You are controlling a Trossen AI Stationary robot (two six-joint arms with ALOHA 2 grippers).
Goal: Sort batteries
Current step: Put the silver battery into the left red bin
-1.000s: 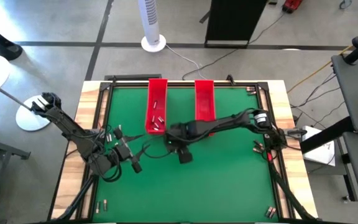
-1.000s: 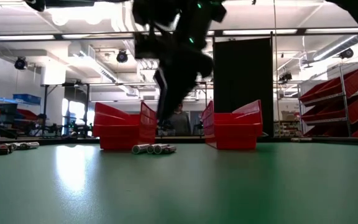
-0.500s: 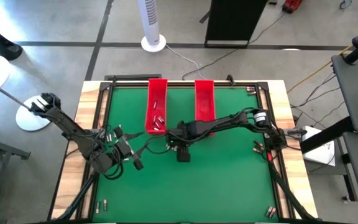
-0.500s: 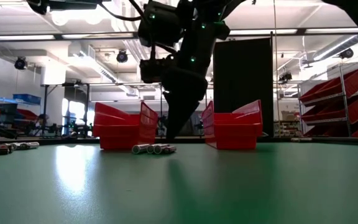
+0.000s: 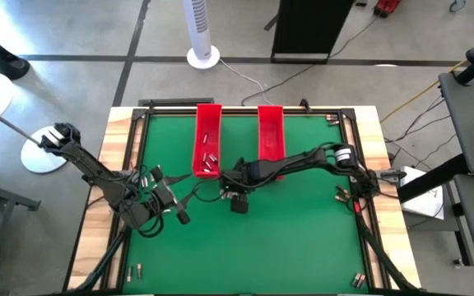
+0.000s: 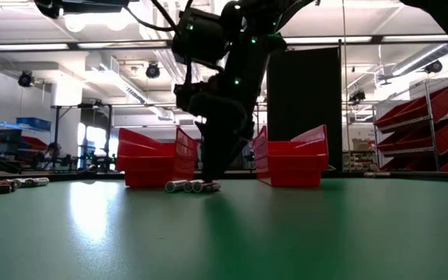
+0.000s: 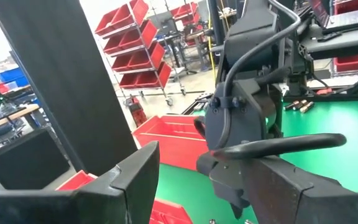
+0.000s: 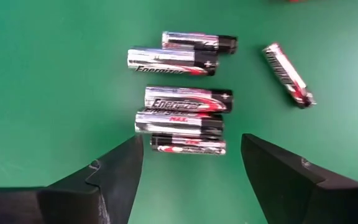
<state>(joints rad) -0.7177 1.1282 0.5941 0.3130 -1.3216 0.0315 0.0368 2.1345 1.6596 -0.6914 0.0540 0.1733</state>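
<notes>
Green matting covers the desk [image 5: 303,238], framed in pale wood, with 2 long red trays [image 5: 207,138] lying side by side at its far edge and a workshop of shelving beyond. The right claw [image 8: 188,163] hangs low over the mat just in front of the trays, fingers spread wide and holding nothing. Between them the right wrist view shows a cluster of batteries [image 8: 184,99]: 5 lie roughly parallel, the nearest 3 touching or nearly so, and a 6th sits apart at an angle. In the low view this claw stands almost on the mat above the same little group.

The step in hand looks like a pick from this cluster. Since the nearest cells [image 8: 187,144] are packed so close, closing on them as they lie would likely take 2 at once or roll a neighbour away — so centre on 1 battery only. Come straight down, keep the fingers across the cell's length, and close gently. The lone angled battery [image 8: 289,74] may be the cleaner first target, though it would need a wrist turn.

The left claw [image 5: 169,205] waits near the desk's left side; the left wrist view shows its fingers parted, with nothing seen between them. A few more batteries lie along the desk's edges.
</notes>
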